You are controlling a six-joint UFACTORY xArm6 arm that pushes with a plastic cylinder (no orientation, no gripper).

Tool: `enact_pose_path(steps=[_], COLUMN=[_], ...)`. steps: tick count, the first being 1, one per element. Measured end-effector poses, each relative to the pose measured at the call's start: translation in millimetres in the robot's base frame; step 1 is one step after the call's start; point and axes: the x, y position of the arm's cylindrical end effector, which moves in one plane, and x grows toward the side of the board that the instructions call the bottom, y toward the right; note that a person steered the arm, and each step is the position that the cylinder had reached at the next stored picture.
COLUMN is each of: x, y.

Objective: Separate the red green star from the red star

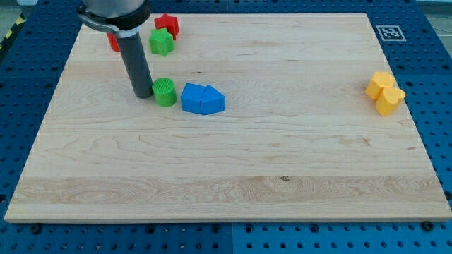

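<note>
Scanning from the view's left: wooden surface (233,162) on a blue perforated bench (438,77), fiducial tag (388,32) at the surface's top-right corner.

Far left, top: red block (112,42), mostly hidden behind the rod (135,63), shape unreadable. Rod comes down from the top-left; my tip (143,94) rests on the surface just left of the green cylinder (164,92), touching or nearly so, can't tell which. No pincer on this rig, only the bare rod, so nothing to call wide, narrow or holding.

Next right, up top: green star (161,43), the task's block, sits below and left of the red star (167,25), apparently touching. Pair not yet separated. Tip is below the pair, well short of it, green cylinder between tip and nothing relevant. Likely positioned low to swing up at the green star from underneath or from its right side; only a guess.

Judgement: push needs to enter the gap side, driving green star down or left, away from red. Risk: rod clips the green cylinder on the way, or shoves both stars together since they sit so tight.

Right of the cylinder: blue block (203,99), looks like two pieces butted together, just beside the cylinder, not involved.

Far right: two yellow blocks, touching each other, well apart from everything else, irrelevant.
</note>
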Motion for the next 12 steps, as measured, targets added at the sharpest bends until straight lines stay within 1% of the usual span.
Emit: enact_pose_path(steps=[3,5,7,9,10,11,12], x=[-1.8,-40.3,-67.5,-106.3,-122.2,-132.6,-132.5], y=[2.9,2.9,2.4,-28.1,-28.7,-28.7,-17.7])
